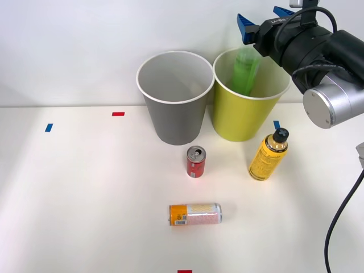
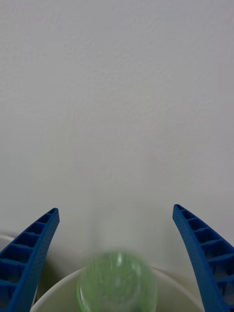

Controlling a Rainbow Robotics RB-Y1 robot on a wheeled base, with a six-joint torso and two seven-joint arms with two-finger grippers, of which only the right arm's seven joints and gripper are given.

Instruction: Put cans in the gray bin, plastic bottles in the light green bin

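My right gripper point(image 1: 261, 16) point(image 2: 116, 209) hangs open above the light green bin point(image 1: 239, 122) point(image 2: 53, 298). A green plastic bottle point(image 1: 245, 71) point(image 2: 117, 280), blurred, falls upright through that bin's mouth, free of both fingers. The gray bin point(image 1: 173, 122) stands touching the light green bin on its left. In front of the bins, a short red can point(image 1: 195, 162) stands upright. A slim orange-and-pink can point(image 1: 195, 214) lies on its side nearer the table's front. A yellow-orange plastic bottle point(image 1: 268, 154) with a black cap stands upright in front of the light green bin.
The white table point(image 1: 85, 187) carries small red tape marks point(image 1: 118, 114) and blue tape marks point(image 1: 49, 127). A white wall rises right behind the bins. A black cable point(image 1: 341, 216) hangs at the right edge.
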